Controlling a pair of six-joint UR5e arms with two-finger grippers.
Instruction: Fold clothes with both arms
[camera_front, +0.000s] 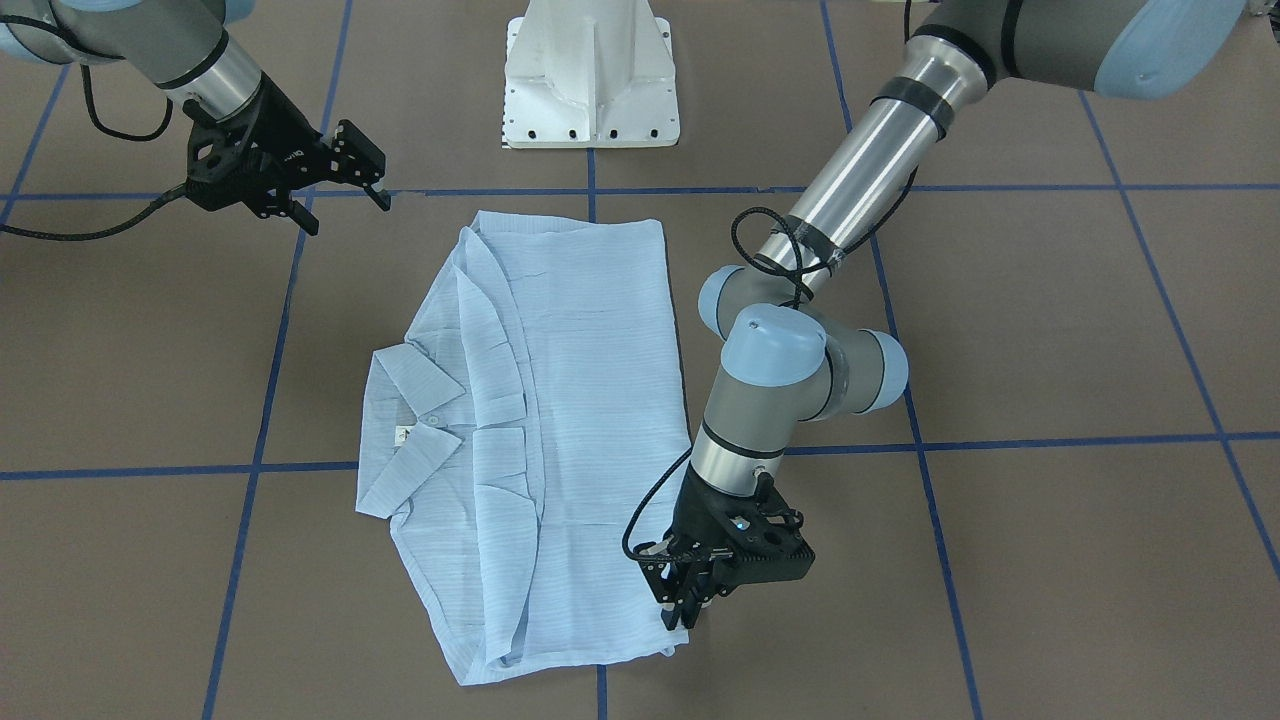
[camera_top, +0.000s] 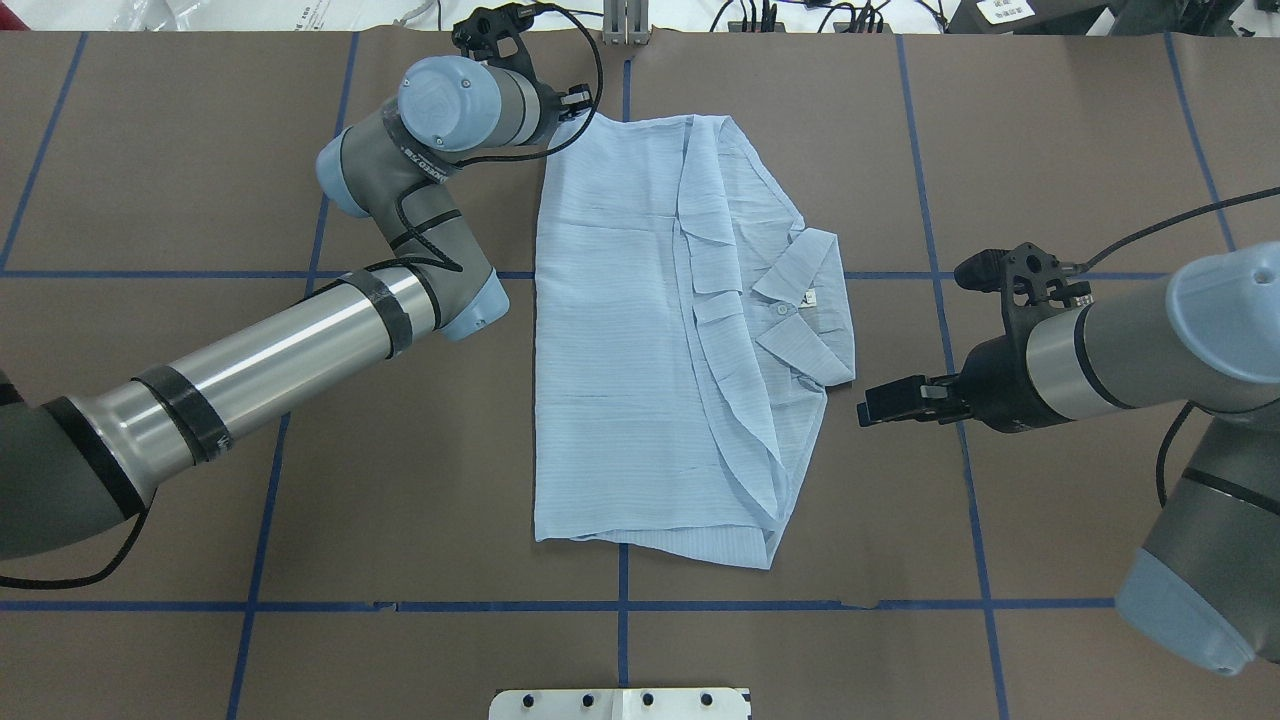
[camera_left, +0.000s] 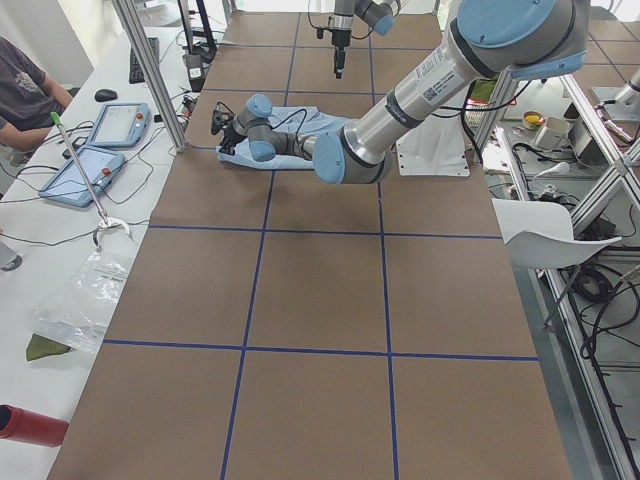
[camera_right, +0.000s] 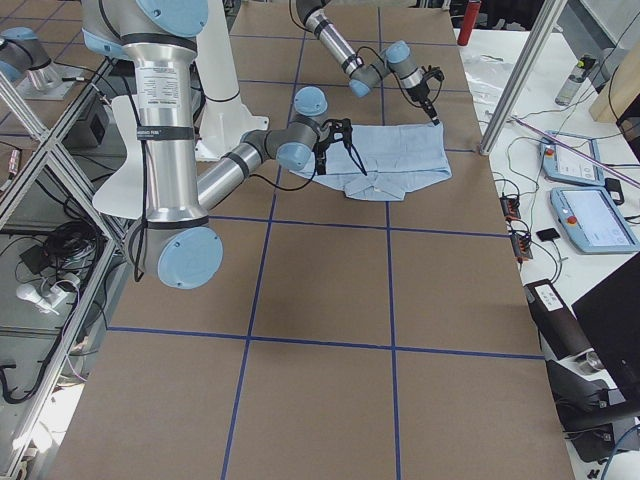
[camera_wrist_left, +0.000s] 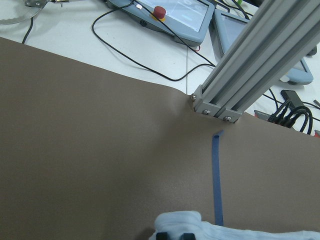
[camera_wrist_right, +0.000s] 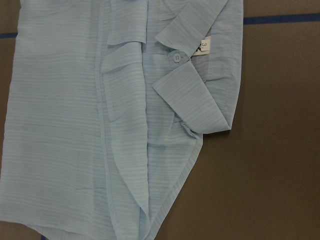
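The pale-blue striped shirt (camera_front: 580, 400) lies folded flat mid-table, also in the overhead view (camera_top: 620, 350). Its collar (camera_top: 800, 300) and white label (camera_wrist_right: 204, 46) point toward my right arm. My left gripper (camera_front: 690, 605) is down at the shirt's far hem corner, on the side away from the collar, fingers close together on the bunched cloth (camera_wrist_left: 180, 220). It shows in the overhead view (camera_top: 575, 100) too. My right gripper (camera_front: 345, 212) is open and empty. It hovers above the table beside the collar, apart from the shirt (camera_top: 885, 405).
The white pedestal base (camera_front: 590, 80) stands at the robot's edge of the brown mat with its blue tape lines (camera_top: 620, 580). An aluminium post (camera_wrist_left: 250, 65) and tablets (camera_wrist_left: 170, 15) stand just past the far edge. A person (camera_left: 25, 90) sits there.
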